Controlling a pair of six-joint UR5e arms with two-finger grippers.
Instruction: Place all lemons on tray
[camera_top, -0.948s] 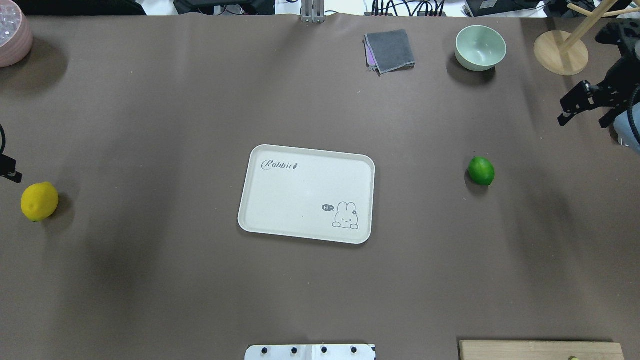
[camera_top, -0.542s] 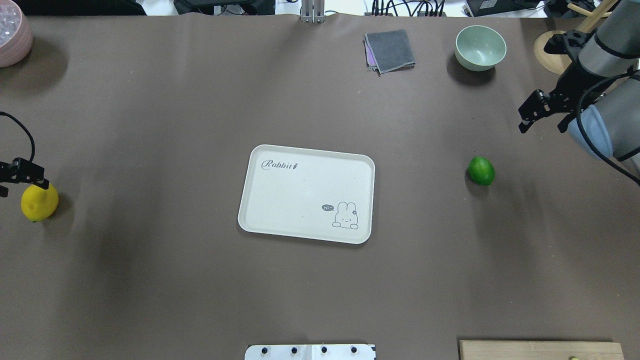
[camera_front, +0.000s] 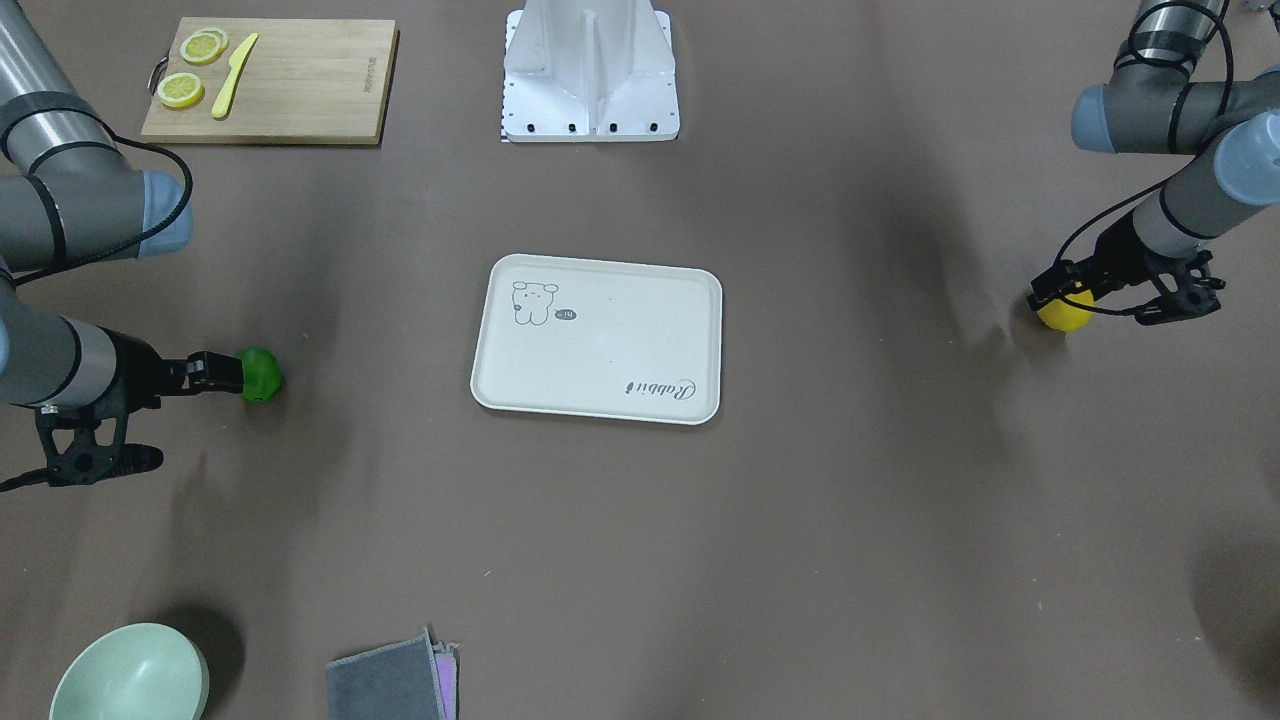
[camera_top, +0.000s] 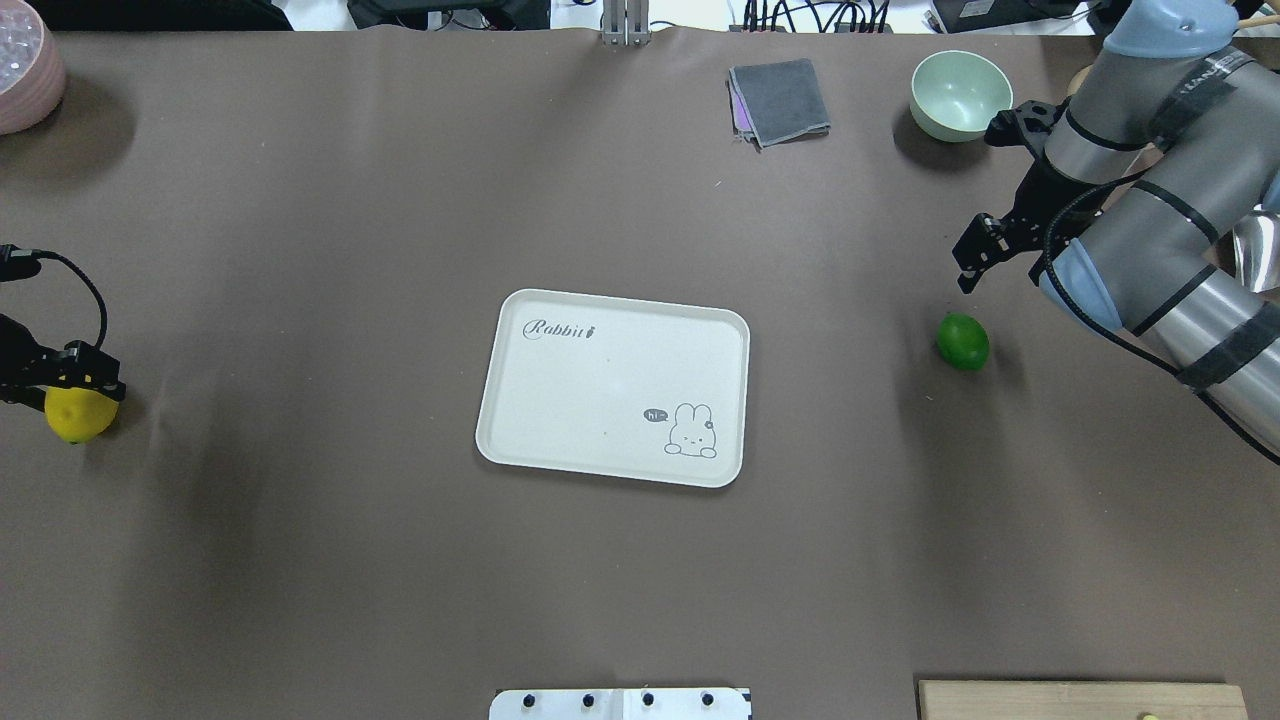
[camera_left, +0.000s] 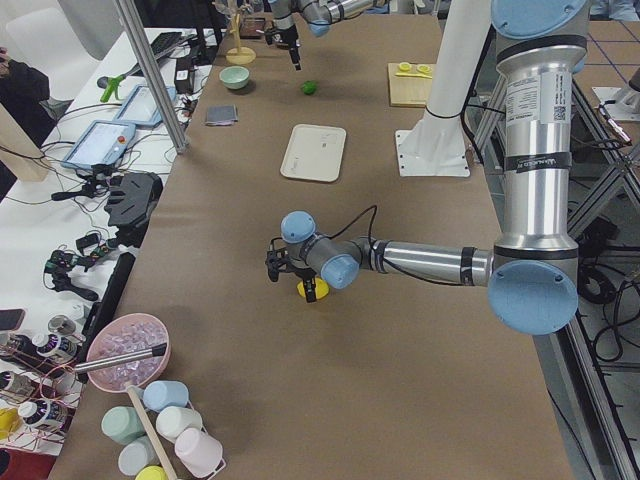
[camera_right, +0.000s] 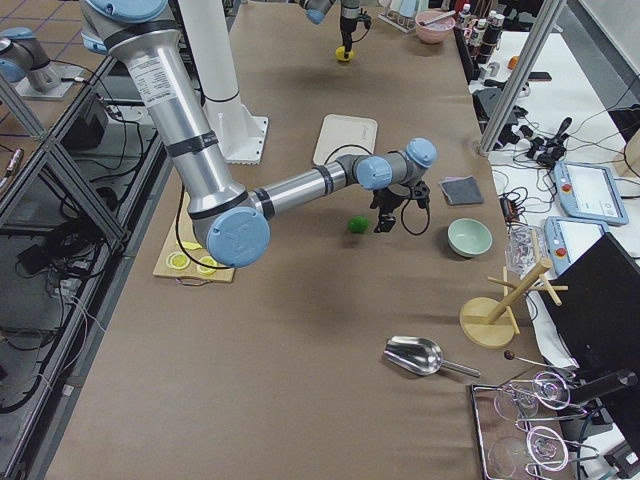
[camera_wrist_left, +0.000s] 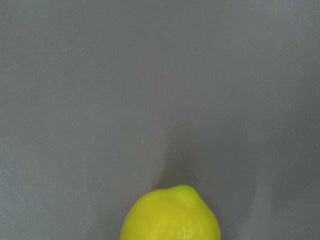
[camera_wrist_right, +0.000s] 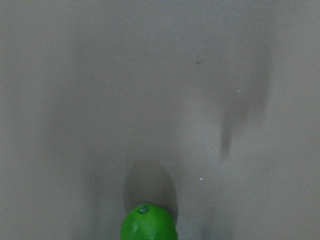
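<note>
The cream tray lies empty mid-table, also in the front view. The yellow lemon sits at the table's left edge. My left gripper is open and hangs right over it, partly covering it; in the front view the left gripper is at the lemon's top. The green lemon lies right of the tray. My right gripper is open, just beyond it and apart; one finger is hidden by the arm. Both wrist views show a lemon at the bottom edge, no fingers.
A wooden cutting board with lemon slices and a yellow knife lies near the robot's right. A pale green bowl and a folded grey cloth are at the far edge. A pink bowl is far left. The white base plate is beside the board.
My right arm has swung in from the right edge toward the green lemon. My left gripper has moved in from the left edge over the yellow lemon. Lemons and tray have not moved.
</note>
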